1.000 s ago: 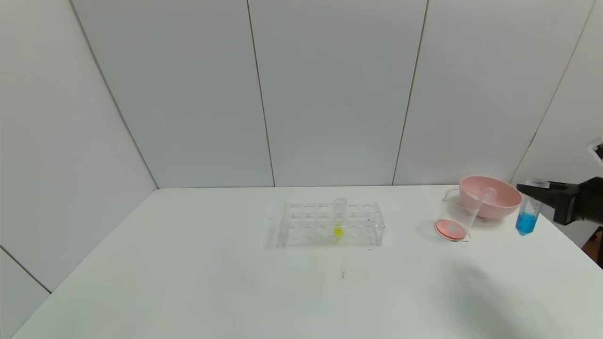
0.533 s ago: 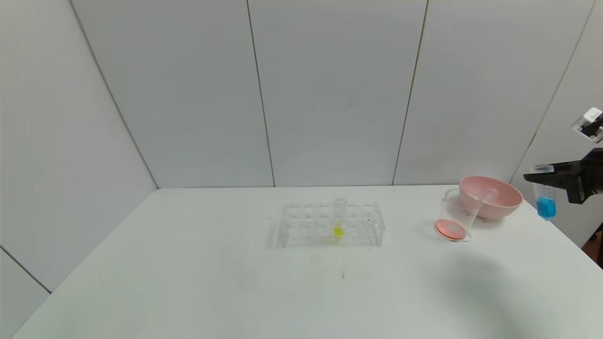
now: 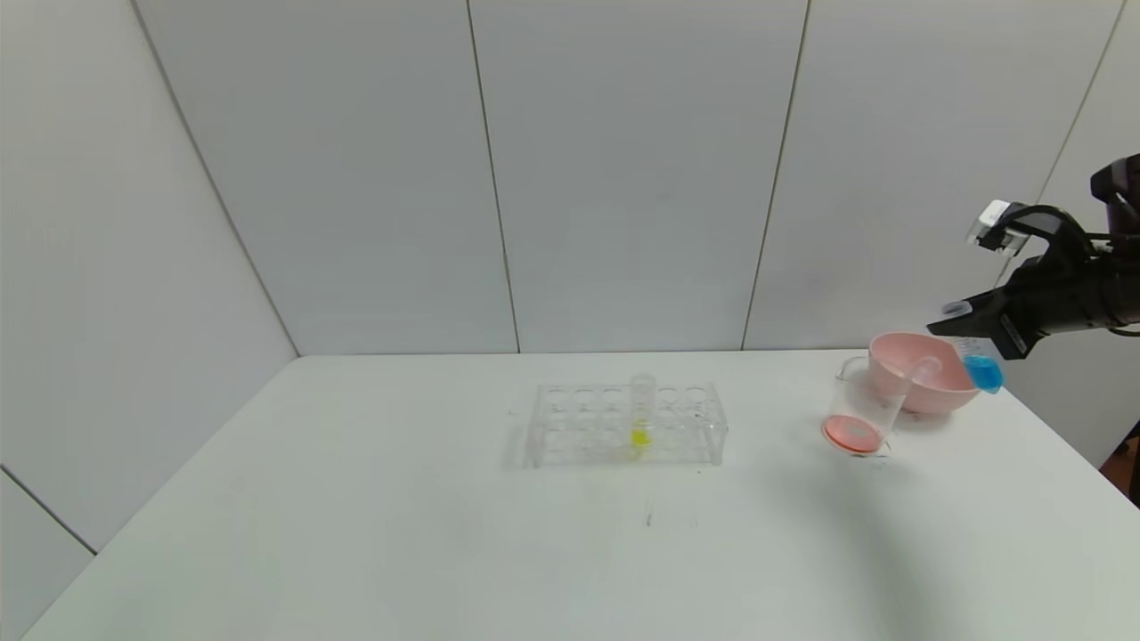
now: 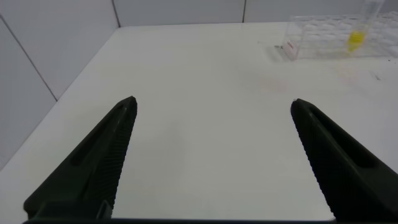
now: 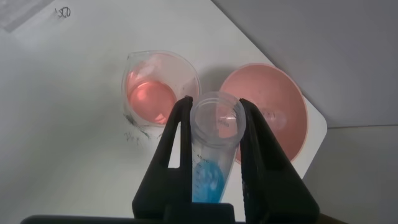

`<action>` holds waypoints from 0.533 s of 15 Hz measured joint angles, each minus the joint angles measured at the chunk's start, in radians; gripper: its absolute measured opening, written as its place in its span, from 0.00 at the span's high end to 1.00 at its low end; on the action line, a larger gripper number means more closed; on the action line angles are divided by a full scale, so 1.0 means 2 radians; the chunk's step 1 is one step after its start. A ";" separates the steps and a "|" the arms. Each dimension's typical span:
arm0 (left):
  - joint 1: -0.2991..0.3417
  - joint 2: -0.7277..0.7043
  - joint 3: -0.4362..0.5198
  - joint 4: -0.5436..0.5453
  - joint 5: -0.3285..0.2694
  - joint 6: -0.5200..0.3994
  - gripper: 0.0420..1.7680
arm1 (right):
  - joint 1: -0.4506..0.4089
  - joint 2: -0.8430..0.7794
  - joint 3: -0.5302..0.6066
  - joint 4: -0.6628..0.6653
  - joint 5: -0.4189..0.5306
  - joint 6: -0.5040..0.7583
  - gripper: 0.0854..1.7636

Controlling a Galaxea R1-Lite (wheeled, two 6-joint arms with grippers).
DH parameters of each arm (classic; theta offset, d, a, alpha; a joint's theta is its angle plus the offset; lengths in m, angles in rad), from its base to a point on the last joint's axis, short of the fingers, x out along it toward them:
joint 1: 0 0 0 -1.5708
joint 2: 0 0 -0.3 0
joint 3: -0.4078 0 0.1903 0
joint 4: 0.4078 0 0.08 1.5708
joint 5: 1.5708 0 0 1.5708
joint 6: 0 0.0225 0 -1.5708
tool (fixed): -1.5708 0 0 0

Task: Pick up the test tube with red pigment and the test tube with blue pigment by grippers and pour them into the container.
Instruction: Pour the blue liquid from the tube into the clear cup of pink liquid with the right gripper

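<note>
Right now I'm holding the clear cylindrical test tube with blue pigment (image 5: pixel 211 146) clamped in my right gripper (image 5: pixel 214 127), tilted above the round pink bowl (image 3: pixel 926 392), while my left gripper (image 4: pixel 211 155) is hanging spread apart.

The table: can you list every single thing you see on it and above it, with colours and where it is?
Table: one, white, fills the lower part of the head view.
Rack: one, clear, middle of the table.
Yellow tube: one, clear with yellow liquid, upright in the rack.
Container: one, clear with orange-red liquid at the bottom, right side of the table.
Pink bowl: one, pink, just behind the container.
Empty tube: one, clear, lying in the pink bowl.
Blue tube: one, clear with blue liquid, held tilted above the bowl's right edge.
Right gripper: one, black, shut on the blue tube.
Left gripper: one, black, open, over bare table near its left end.
</note>
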 joint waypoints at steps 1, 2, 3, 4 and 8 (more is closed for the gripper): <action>0.000 0.000 0.000 0.000 0.000 0.000 0.00 | 0.003 0.010 -0.033 0.041 -0.011 -0.010 0.75; 0.000 0.000 0.000 0.000 0.000 0.000 0.00 | 0.006 0.021 -0.068 0.081 -0.023 -0.021 0.75; 0.000 0.000 0.000 0.000 0.000 0.000 0.00 | 0.009 0.031 -0.098 0.111 -0.034 -0.032 0.75; 0.000 0.000 0.000 0.000 0.000 0.000 0.00 | 0.011 0.041 -0.130 0.142 -0.047 -0.046 0.75; 0.000 0.000 0.000 0.000 0.000 0.000 0.00 | 0.025 0.074 -0.176 0.175 -0.073 -0.091 0.75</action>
